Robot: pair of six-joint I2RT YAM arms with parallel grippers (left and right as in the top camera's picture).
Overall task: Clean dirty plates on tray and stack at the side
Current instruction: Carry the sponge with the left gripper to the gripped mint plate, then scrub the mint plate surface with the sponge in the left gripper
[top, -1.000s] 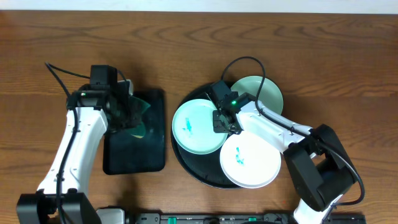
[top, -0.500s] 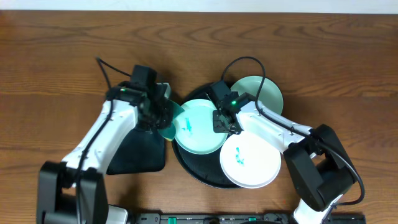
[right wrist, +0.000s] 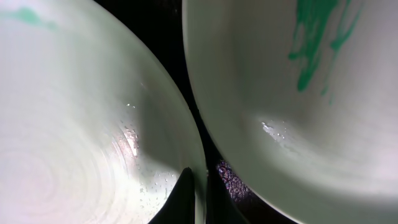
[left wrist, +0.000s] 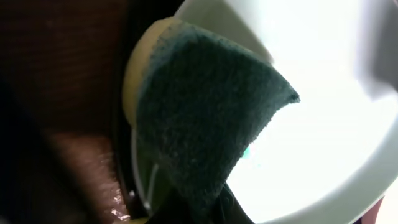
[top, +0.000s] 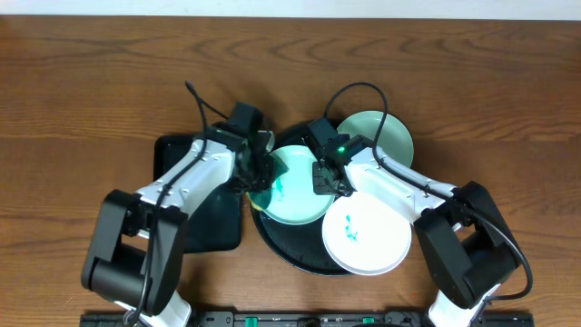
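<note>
**Fingers [right wrist: 180, 205] clamped on both arms; smear lies just right of the sponge**

Overhead. The left gripper [top: 259, 173] is clenched on a sponge [top: 263, 193], which sits at the left rim of the near mint plate [top: 295, 195]. The right gripper [top: 329, 180] is pinched on that plate's right rim, opposite the sponge. All three plates are on the tray [top: 272, 241]. The mint plate is at the left, overhanging the rim a little. The white plate [top: 368, 238] is at the front right. The second mint plate [top: 381, 136] is at the back and looks unmarked. The teal smear [top: 279, 186] on the near mint plate lies just right of the sponge, towards the right gripper. A small rectangular tray [top: 195, 227] lies left of the round one, under the left arm.

Left wrist. The sponge [left wrist: 205, 118] fills the view, with its dark scouring face towards us and yellow foam along its edge. The fingers below it are mostly hidden, though the sponge is plainly in their grip. Its tip reaches over the bright plate [left wrist: 323, 124], and a speck of teal shows just beside its lower edge. We cannot tell whether it presses on the plate.

Right wrist. The two fingertips are closed over the rim of the left-hand plate [right wrist: 68, 124]. A smeared plate [right wrist: 280, 124] lies just beside it, with a sliver of black tray [right wrist: 186, 81] between them.

Our judgement: the left arm is the nearer one to wipe with, and its stroke should run rightward across the plate while the right arm braces it.
</note>
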